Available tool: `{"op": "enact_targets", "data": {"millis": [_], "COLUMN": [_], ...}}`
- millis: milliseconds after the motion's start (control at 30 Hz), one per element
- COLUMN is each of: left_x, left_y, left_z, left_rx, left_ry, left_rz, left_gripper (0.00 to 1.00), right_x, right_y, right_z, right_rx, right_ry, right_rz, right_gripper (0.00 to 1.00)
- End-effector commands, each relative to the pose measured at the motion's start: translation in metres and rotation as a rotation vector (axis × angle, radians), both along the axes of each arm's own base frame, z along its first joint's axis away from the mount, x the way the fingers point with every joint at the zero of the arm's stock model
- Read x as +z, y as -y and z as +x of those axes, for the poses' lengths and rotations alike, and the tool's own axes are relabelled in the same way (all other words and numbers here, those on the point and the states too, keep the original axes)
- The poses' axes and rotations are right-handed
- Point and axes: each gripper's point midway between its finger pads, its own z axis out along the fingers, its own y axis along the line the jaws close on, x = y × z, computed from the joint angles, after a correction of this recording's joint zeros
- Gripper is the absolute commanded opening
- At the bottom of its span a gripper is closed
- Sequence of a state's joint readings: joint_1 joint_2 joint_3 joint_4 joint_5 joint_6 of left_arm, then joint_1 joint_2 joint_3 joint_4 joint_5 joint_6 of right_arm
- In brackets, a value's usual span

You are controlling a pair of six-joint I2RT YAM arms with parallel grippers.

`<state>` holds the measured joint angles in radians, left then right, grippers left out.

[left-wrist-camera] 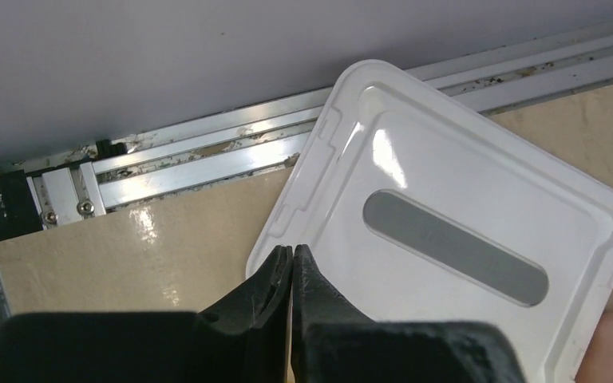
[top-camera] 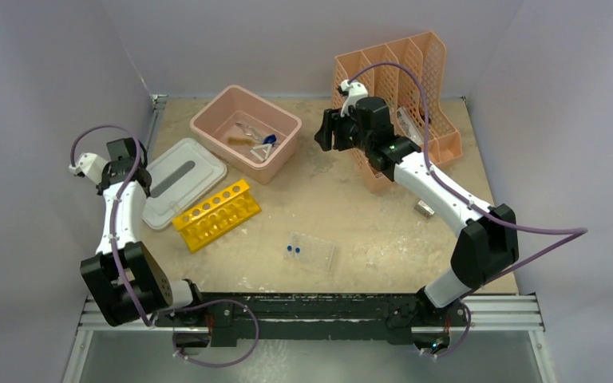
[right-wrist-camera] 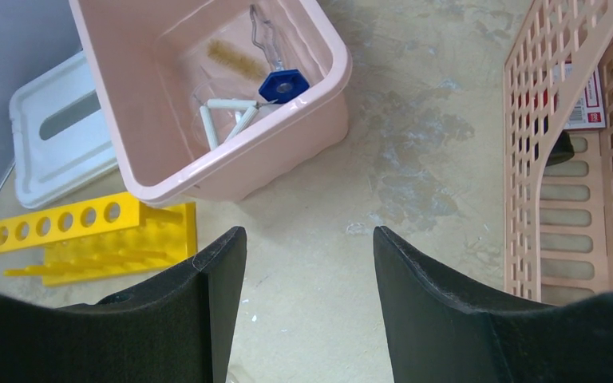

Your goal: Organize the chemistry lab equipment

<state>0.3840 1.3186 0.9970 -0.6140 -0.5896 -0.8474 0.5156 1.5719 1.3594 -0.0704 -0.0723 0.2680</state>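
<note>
Well apart: rack [right-wrist-camera: 64, 227] (yellow), right tool [right-wrist-camera: 310, 238]

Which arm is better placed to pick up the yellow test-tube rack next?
Left, probably: the left gripper sits at the white lid beside the yellow rack, though its jaws are shut. The right gripper is open but farther back, near the peach file holder.

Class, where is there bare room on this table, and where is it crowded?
Bare: the middle, bordered by pink tub, file holder and clear tray; also between yellow rack and tray. Crowded: far left, where lid, tub and rack sit close.
</note>
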Motion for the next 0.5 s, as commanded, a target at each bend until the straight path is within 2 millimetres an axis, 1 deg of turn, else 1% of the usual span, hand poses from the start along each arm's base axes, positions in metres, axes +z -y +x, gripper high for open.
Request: {"op": "enact_targets", "data": {"millis": [0,100,133,233,300,367,467], "left_x": [0.027,0.011,0.006,-0.007,-0.016,-0.023,-0.029], "left_y": [-0.006,-0.002,-0.001,0.006,0.011,0.015,0.01], "left_z": [0.011,0.013,0.017,0.029,0.038,0.043,0.046], "left_rx": [-0.018,-0.037,-0.057,-0.127,-0.167,-0.192,-0.185], "left_ry": [0.054,0.032,0.035,0.015,0.005,0.001,-0.002], "left_rz": [0.058,0.025,0.015,-0.035,-0.071,-0.098,-0.107], "left_gripper": [0.0,0.0,0.0,0.12,0.2,0.26,0.36], "right_x": [0.044,0.049,0.051,0.052,0.05,0.042,0.031], "right_y": [-0.008,-0.019,-0.025,-0.046,-0.069,-0.096,-0.135], "right_z": [0.007,0.012,0.013,0.016,0.013,0.007,-0.008], "right_rx": [0.033,0.091,0.109,0.176,0.232,0.293,0.391], "right_ry": [0.102,0.123,0.121,0.109,0.118,0.121,0.128], "right_rz": [0.056,0.054,0.061,0.059,0.016,-0.034,-0.091], "right_gripper": [0.62,0.62,0.62,0.62,0.62,0.62,0.62]}}
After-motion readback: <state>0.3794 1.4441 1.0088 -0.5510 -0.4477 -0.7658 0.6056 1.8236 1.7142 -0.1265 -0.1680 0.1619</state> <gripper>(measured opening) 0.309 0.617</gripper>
